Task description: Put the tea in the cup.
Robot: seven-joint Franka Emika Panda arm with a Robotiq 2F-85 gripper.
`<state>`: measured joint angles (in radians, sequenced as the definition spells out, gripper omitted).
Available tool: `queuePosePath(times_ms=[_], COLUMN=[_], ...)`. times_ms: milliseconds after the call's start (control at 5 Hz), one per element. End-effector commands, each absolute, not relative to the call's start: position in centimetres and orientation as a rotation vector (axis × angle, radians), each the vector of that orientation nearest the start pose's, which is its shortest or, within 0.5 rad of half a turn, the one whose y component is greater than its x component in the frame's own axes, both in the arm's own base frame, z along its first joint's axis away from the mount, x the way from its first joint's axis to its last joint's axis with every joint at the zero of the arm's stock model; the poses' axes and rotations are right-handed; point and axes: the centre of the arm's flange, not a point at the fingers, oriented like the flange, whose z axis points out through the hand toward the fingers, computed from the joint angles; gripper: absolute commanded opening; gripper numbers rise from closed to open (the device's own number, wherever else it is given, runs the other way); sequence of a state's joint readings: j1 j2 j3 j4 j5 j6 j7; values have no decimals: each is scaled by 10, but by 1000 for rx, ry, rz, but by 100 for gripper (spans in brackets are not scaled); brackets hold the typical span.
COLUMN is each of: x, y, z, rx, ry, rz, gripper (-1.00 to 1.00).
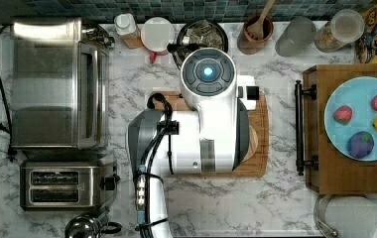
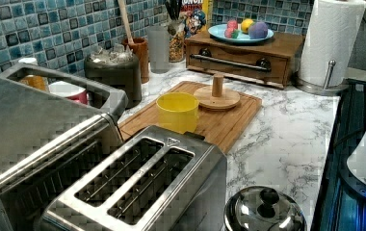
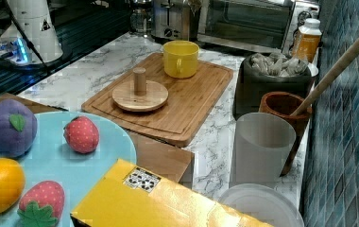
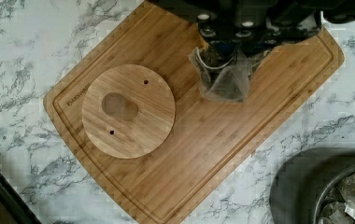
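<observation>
Carrying a tea sachet [image 4: 223, 79] pinched shut in the pincer [image 4: 227, 44] above the cutting board [image 4: 203, 140], clear of the black bowl [image 4: 325, 186], bound for the yellow cup [image 3: 181, 58] near the board's far corner.

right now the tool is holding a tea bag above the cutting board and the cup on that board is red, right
Not quite: the cup on the cutting board is yellow, not red, as the right view shows. The rest holds: in the wrist view the tool grips a tea bag above the board.
</observation>
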<state>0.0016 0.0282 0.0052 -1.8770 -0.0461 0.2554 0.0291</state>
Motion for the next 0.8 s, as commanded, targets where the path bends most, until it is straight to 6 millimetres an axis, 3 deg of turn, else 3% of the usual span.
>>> queuePosePath(times_ms=[200, 600, 800], x=[549, 504, 498], y=[9, 46, 59], z=[481, 471, 460], rx=[-2992, -3044, -3069], ry=[1179, 889, 782], rz=[43, 0, 14], gripper=[-100, -100, -100])
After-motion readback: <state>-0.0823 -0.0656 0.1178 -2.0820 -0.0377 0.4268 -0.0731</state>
